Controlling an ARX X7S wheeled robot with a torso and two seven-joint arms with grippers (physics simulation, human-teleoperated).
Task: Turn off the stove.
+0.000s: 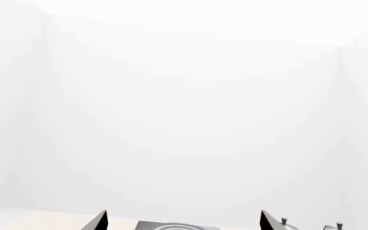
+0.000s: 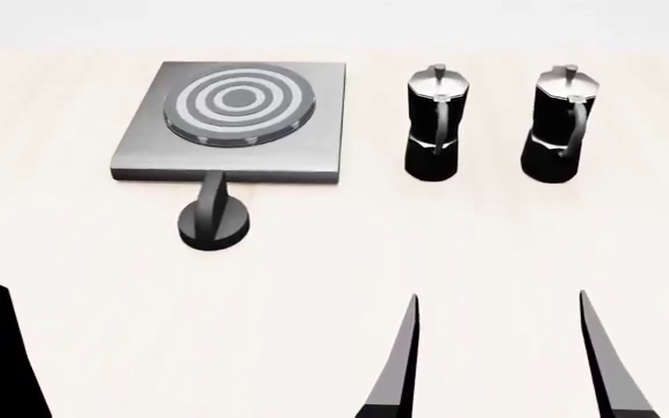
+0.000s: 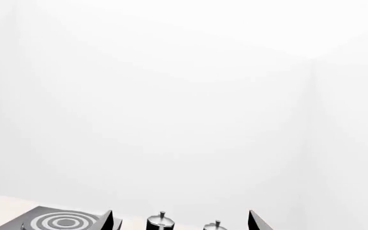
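While both pincers hover spread and empty at the near edge, you are at the approach step: nothing is touched yet. The stove [image 2: 227,122] lies far left, its knob [image 2: 212,219] just nearer. The left gripper [image 1: 182,221] faces it, well apart; the right gripper [image 2: 500,348] sits further right. Reach forward, straddle the knob's ridge, close, twist.

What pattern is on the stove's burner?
Concentric rings, alternating dark grey and pale, on the burner; clearest in the head view.

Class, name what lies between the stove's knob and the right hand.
Nothing: in the head view, only bare tabletop separates the knob from the right hand.
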